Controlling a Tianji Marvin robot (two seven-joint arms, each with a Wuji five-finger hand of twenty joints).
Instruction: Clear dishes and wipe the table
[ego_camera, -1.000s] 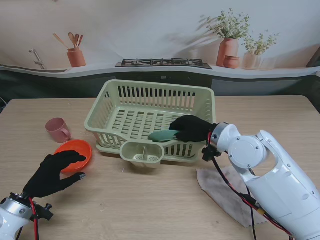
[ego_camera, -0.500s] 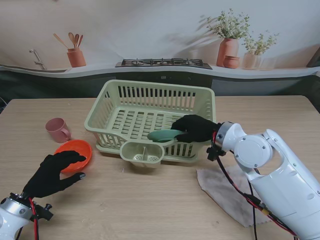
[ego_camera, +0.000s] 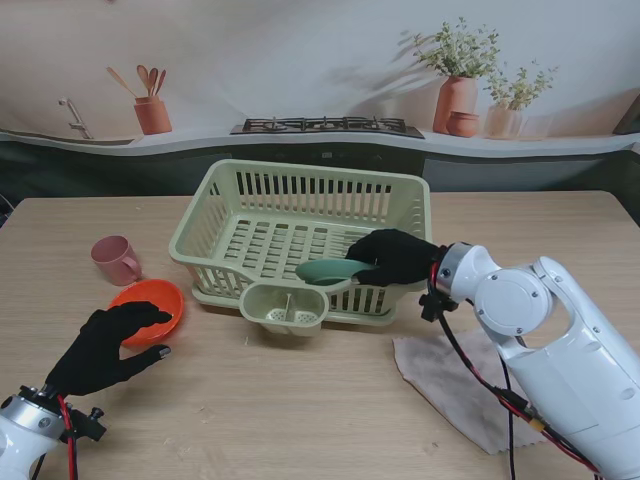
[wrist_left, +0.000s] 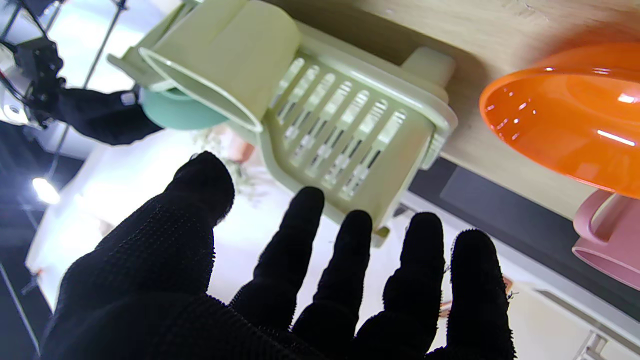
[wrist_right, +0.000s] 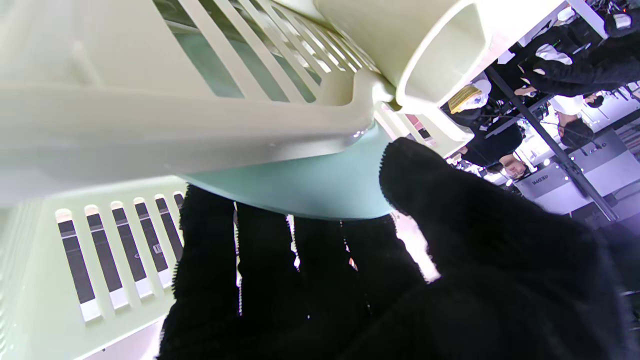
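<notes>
My right hand (ego_camera: 393, 256) is shut on a teal bowl (ego_camera: 330, 270), holding it over the near rim of the pale green dish basket (ego_camera: 300, 190). In the right wrist view the teal bowl (wrist_right: 310, 185) presses against the basket rim (wrist_right: 200, 130), with my thumb and fingers (wrist_right: 280, 260) around it. My left hand (ego_camera: 108, 345) hovers open beside the orange bowl (ego_camera: 147, 308), fingers spread. The left wrist view shows the orange bowl (wrist_left: 565, 115), the pink mug (wrist_left: 607, 245) and the basket's cutlery cup (wrist_left: 225, 55). A pink mug (ego_camera: 115, 260) stands farther left.
A grey-brown cloth (ego_camera: 460, 385) lies on the wooden table (ego_camera: 300, 410) under my right arm. The basket's cutlery cup (ego_camera: 284, 307) juts toward me. Pots and a stove line the back counter.
My right hand has drawn slightly to the right while the teal bowl has stayed nearly in place, and it now sits flatter at the basket's near rim. The left hand has not moved.
</notes>
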